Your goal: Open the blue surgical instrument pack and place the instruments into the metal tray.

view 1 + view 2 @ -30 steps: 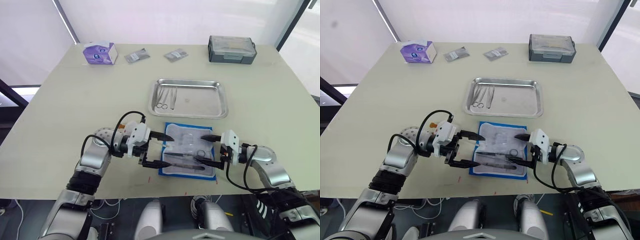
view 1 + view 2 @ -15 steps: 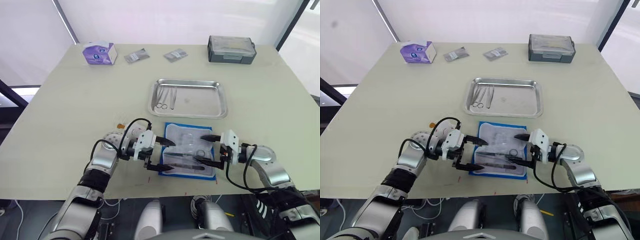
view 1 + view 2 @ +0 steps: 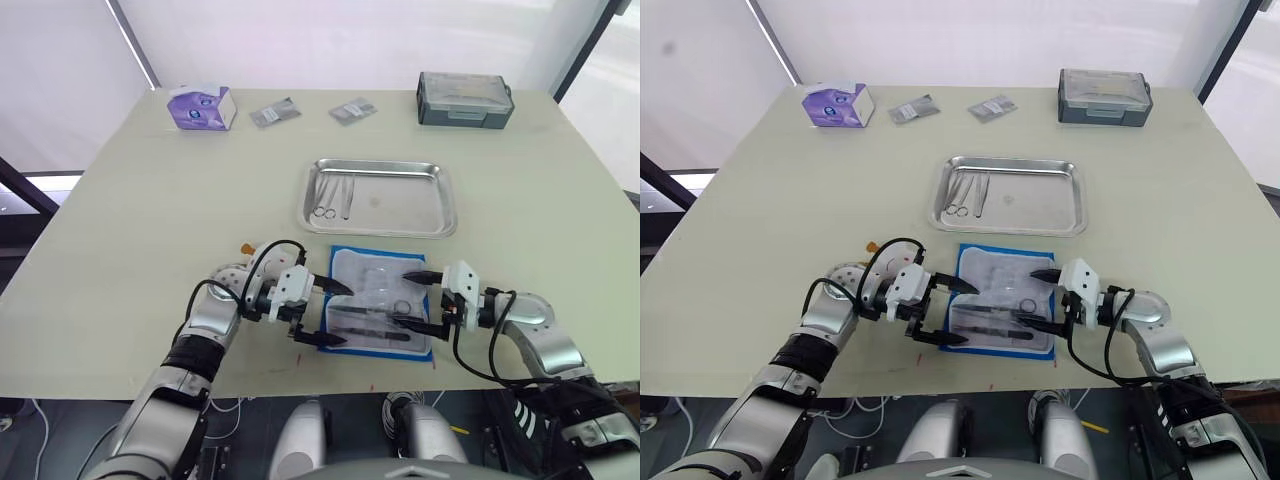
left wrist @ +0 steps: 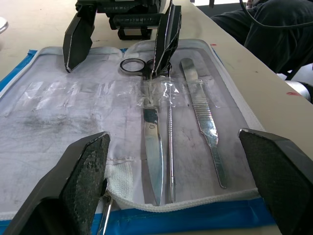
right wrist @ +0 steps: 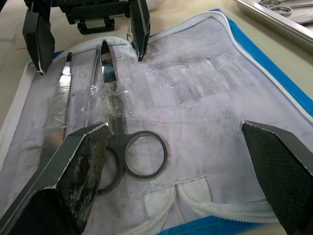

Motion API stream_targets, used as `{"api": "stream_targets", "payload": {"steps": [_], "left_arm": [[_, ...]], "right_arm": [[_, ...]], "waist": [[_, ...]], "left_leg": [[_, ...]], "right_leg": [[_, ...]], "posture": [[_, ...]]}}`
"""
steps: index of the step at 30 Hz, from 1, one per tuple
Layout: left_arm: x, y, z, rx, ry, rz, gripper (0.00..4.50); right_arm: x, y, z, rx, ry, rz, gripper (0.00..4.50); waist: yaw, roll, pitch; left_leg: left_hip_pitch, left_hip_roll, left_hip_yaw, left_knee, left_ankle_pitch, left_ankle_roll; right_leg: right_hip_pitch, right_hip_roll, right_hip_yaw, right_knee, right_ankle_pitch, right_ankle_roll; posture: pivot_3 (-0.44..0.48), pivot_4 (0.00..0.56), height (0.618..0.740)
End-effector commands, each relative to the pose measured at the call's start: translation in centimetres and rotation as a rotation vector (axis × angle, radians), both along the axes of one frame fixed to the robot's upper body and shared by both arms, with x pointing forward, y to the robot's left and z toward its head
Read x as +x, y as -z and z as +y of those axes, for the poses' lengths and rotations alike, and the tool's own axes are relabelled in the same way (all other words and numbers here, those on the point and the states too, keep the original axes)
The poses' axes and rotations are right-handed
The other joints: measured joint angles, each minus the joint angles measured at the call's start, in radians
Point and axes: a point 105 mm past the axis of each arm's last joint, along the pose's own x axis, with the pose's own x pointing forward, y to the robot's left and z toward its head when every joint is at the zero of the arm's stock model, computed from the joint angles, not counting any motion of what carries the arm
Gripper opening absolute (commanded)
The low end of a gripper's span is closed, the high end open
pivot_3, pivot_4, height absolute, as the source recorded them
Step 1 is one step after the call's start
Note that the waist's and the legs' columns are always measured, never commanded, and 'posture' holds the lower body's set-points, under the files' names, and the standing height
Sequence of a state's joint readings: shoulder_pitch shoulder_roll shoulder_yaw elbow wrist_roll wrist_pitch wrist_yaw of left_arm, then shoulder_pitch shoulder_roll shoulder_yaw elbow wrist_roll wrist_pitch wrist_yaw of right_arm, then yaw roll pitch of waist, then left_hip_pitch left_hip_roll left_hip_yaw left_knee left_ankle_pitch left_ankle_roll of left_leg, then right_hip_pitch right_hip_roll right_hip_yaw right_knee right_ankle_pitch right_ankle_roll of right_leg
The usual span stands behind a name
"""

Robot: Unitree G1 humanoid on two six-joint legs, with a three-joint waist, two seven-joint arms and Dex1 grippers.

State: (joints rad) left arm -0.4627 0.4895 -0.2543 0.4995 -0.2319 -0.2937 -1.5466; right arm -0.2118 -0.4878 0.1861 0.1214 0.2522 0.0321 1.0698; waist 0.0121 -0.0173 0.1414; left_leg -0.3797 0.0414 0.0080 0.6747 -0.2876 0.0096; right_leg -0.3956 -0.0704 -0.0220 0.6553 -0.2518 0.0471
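Emptying the opened blue surgical instrument pack (image 3: 381,313): we are holding both the left gripper (image 3: 334,312) and right gripper (image 3: 411,298) spread over the remaining instruments (image 4: 157,147); next, pinching the scissors (image 5: 128,147) for the metal tray (image 3: 378,197).

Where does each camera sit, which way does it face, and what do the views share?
Head views: above, looking down the table; both arms show, left gripper and right gripper open over the blue pack, tray beyond.
Left wrist view: low, facing the right gripper across the scissors.
Right wrist view: low, facing the left gripper.
Shared: the opened pack and scissors.
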Motion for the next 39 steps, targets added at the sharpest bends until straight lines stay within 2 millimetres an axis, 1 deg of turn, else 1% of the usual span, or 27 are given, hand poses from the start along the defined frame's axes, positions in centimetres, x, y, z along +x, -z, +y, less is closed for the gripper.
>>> {"api": "stream_targets", "payload": {"steps": [1, 4, 7, 12, 14, 20, 28, 30, 33, 37, 39], "left_arm": [[-1.7, 2.8, 0.3, 0.085, 0.058, 0.092, 4.45], [-1.8, 3.0, 0.1, 0.084, 0.066, 0.092, 4.45], [-1.8, 3.1, 0.0, 0.083, 0.072, 0.091, 4.45], [-1.9, 3.2, -0.1, 0.083, 0.079, 0.089, 4.45], [-1.9, 3.3, -0.1, 0.083, 0.082, 0.089, 4.45], [-1.8, 3.5, 0.0, 0.089, 0.087, 0.091, 4.45], [-1.8, 3.6, 0.0, 0.091, 0.103, 0.091, 4.45], [-1.8, 3.6, 0.0, 0.09, 0.105, 0.09, 4.45], [-1.6, 3.6, 0.0, 0.089, 0.105, 0.088, 4.45], [-1.5, 3.6, 0.0, 0.089, 0.107, 0.084, 4.45], [-1.5, 3.6, 0.0, 0.089, 0.107, 0.083, 4.45]], "right_arm": [[-0.5, 0.8, -0.9, -0.019, 0.023, 0.06, 4.5], [-0.5, -0.9, -0.7, -0.004, 0.001, 0.018, 4.5], [-0.8, -2.1, -0.7, -0.008, -0.024, -0.008, 4.5], [-1.9, -4.5, -0.7, 0.004, -0.071, -0.057, 4.5], [-2.6, -5.4, -0.9, -0.002, -0.093, -0.074, 4.5], [-4.8, -7.3, -2.0, -0.008, -0.115, -0.098, 4.5], [-7.5, -10.4, -4.3, -0.035, -0.109, -0.154, 4.5], [-8.0, -10.8, -4.9, -0.05, -0.105, -0.153, 4.5], [-8.3, -11.1, -5.2, -0.048, -0.098, -0.147, 4.5], [-8.1, -11.0, -5.2, -0.041, -0.064, -0.132, 4.5], [-7.6, -10.8, -4.7, -0.05, -0.039, -0.144, 4.5]], "waist": [[0.001, 0.002, -0.001], [0.001, 0.005, -0.003], [0.002, 0.007, -0.003], [0.002, 0.009, -0.003], [0.003, 0.009, -0.003], [0.002, 0.01, -0.003], [0.003, 0.013, -0.004], [0.002, 0.014, -0.005], [0.002, 0.014, -0.005], [0.003, 0.016, -0.006], [0.003, 0.016, -0.006]], "left_leg": [[0.0, 0.0, 0.0, 0.0, 0.0, 0.0], [0.0, 0.0, 0.0, 0.0, 0.0, 0.0], [0.0, 0.0, 0.0, 0.0, 0.0, 0.0], [0.0, 0.0, 0.0, 0.0, 0.0, 0.0], [0.0, 0.0, 0.0, 0.0, 0.0, 0.0], [0.0, 0.0, 0.0, 0.0, 0.0, 0.0], [0.0, 0.0, 0.0, 0.0, 0.0, 0.0], [0.0, 0.0, 0.0, -0.001, 0.0, 0.0], [0.0, 0.0, 0.0, -0.001, 0.0, 0.0], [0.0, 0.0, 0.0, -0.001, 0.0, 0.0], [0.0, 0.0, 0.0, -0.001, 0.0, 0.0]], "right_leg": [[0.0, 0.0, 0.0, 0.0, 0.0, 0.0], [0.0, 0.0, 0.0, 0.0, 0.0, 0.0], [0.0, 0.0, 0.0, 0.0, 0.0, 0.0], [0.0, 0.0, 0.0, 0.0, 0.0, 0.0], [0.0, 0.0, 0.0, 0.0, 0.0, 0.0], [0.0, 0.0, 0.0, -0.001, 0.0, 0.0], [0.0, 0.0, 0.0, -0.001, 0.0, 0.0], [0.0, 0.0, 0.0, -0.001, 0.0, 0.0], [0.001, 0.0, 0.0, -0.002, 0.0, 0.0], [0.001, 0.0, 0.001, -0.002, 0.0, 0.0], [0.001, 0.0, 0.001, -0.002, 0.0, 0.0]], "posture": [[0.0, 0.15, 0.727], [0.0, 0.15, 0.727], [0.0, 0.15, 0.727], [0.0, 0.15, 0.727], [0.0, 0.15, 0.727], [0.0, 0.15, 0.727], [0.0, 0.15, 0.727], [0.0, 0.15, 0.727], [0.0, 0.15, 0.727], [0.0, 0.15, 0.727], [0.0, 0.15, 0.727]]}}
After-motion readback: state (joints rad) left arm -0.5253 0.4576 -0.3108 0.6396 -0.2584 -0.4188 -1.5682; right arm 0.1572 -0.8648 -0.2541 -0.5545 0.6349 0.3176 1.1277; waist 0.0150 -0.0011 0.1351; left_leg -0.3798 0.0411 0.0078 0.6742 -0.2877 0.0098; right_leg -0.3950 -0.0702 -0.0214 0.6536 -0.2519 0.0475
